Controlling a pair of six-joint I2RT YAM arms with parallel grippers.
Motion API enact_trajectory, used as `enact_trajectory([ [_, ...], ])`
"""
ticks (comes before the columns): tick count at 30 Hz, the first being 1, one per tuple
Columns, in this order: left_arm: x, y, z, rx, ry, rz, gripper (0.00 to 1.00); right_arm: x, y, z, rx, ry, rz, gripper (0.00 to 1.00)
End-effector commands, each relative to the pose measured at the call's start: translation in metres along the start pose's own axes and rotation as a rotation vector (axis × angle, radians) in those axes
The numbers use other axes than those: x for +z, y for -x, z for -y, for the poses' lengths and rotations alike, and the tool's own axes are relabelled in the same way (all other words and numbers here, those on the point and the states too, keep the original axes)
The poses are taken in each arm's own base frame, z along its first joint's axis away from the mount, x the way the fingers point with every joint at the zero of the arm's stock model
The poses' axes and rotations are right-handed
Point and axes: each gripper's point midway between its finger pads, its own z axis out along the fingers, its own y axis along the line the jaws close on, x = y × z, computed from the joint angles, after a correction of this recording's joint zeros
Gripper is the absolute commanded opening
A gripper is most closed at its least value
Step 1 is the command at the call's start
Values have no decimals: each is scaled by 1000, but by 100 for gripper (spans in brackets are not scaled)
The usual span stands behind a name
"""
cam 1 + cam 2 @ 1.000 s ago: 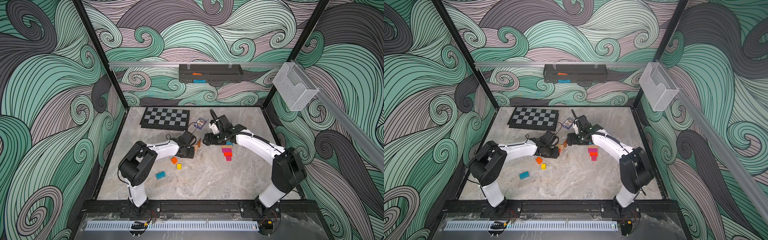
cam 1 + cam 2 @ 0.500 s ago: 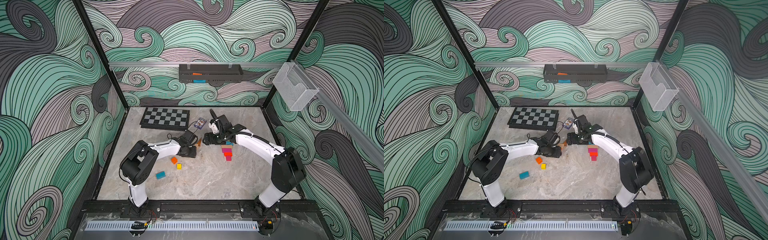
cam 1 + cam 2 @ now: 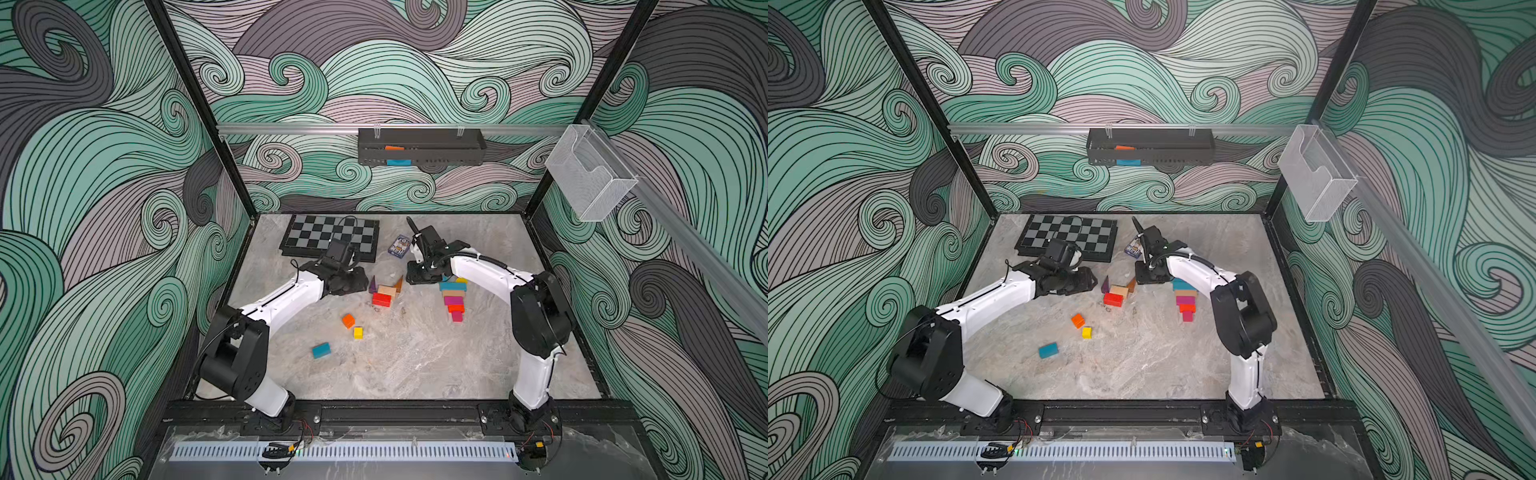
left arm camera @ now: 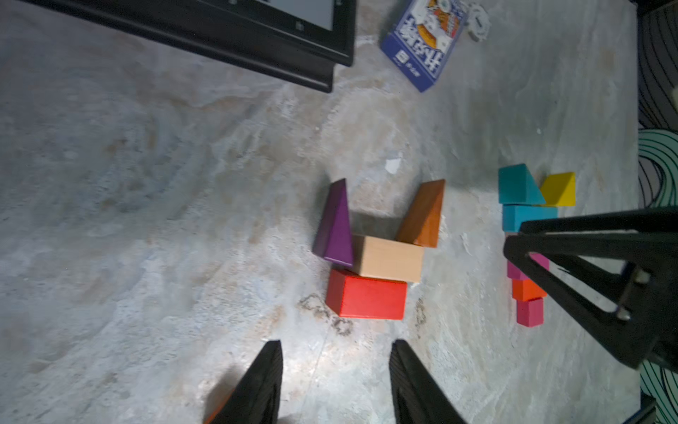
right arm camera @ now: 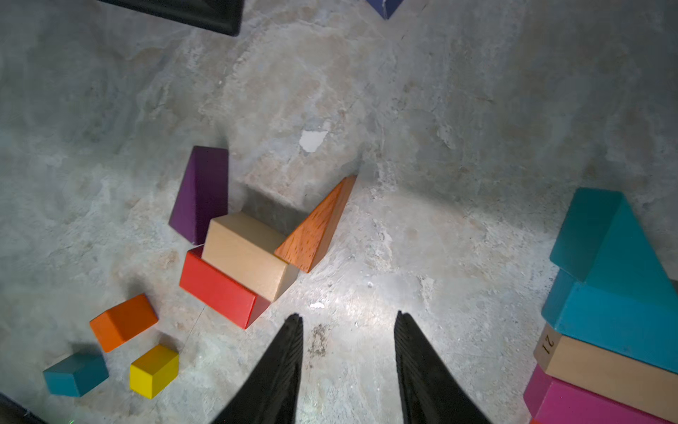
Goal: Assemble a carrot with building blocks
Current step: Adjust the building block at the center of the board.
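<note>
Both top views: four-block cluster [image 3: 384, 291] mid-table. Three loose pieces lie nearer front: orange block [image 3: 348, 320], yellow cube [image 3: 358, 332], teal block [image 3: 321, 350]. Coloured row [image 3: 453, 297], apparently seven pieces, sits beside right gripper [image 3: 417, 276]. Marble tabletop [image 3: 415, 365], swirl-patterned walls [image 3: 374, 62].

Left wrist: left gripper [image 4: 335, 348] jaws apart, empty. Only this view shows card box [image 4: 422, 44] print.

Right wrist: right gripper [image 5: 348, 323] jaws apart, empty. "21" visible on beige block [image 5: 605, 370].

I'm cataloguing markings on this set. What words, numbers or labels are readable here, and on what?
"21": on the end face of the beige block, lying between the teal block and a pink one, in the right wrist view.
Blue card box: white lettering and a picture, too blurred to read.
Chessboard and the other blocks: no text visible.
</note>
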Motion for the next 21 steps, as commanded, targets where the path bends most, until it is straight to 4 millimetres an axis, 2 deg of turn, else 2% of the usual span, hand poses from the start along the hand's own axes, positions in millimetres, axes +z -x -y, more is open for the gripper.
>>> enact_trajectory([
  [1, 14, -2, -10, -40, 29, -75, 45, 8, 4, 3, -9, -36, -7, 42],
  [6, 41, 7, -24, -57, 67, -101, 39, 25, 8, 4, -5, -49, -24, 42],
  [9, 54, 6, -28, -58, 75, -130, 34, 33, 9, 3, -3, -49, -35, 42],
  [21, 75, -2, -27, -78, 44, -175, 32, 45, 3, -16, -35, -8, -70, 44],
])
